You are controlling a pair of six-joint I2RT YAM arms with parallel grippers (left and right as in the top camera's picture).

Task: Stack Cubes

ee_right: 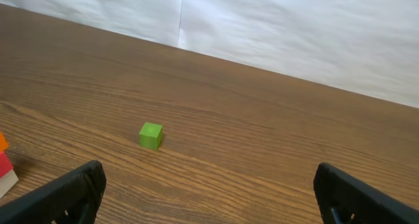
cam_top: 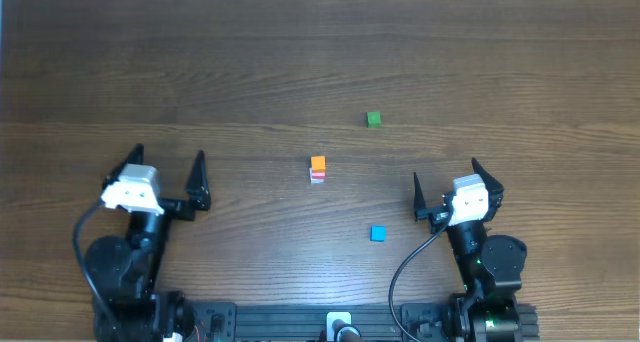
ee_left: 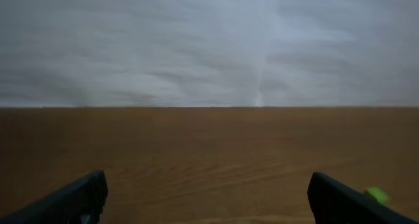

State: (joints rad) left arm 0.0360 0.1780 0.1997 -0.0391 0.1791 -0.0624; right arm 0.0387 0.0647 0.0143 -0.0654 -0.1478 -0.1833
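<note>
A small stack (cam_top: 317,169) stands mid-table, an orange cube on top of a red and a white one; its edge shows in the right wrist view (ee_right: 3,162). A green cube (cam_top: 373,119) (ee_right: 150,135) sits alone farther back and to the right. A blue cube (cam_top: 377,233) lies nearer the front, left of my right gripper (cam_top: 445,190). That gripper is open with nothing between its fingers. My left gripper (cam_top: 168,172) stands open and empty at the left, well away from all cubes. A green speck (ee_left: 376,195) shows beside its finger.
The wooden table (cam_top: 320,52) spreads wide around the cubes, with bare room at the back and left. A pale wall (ee_right: 294,34) rises behind the table's far edge. Both arm bases stand along the front edge.
</note>
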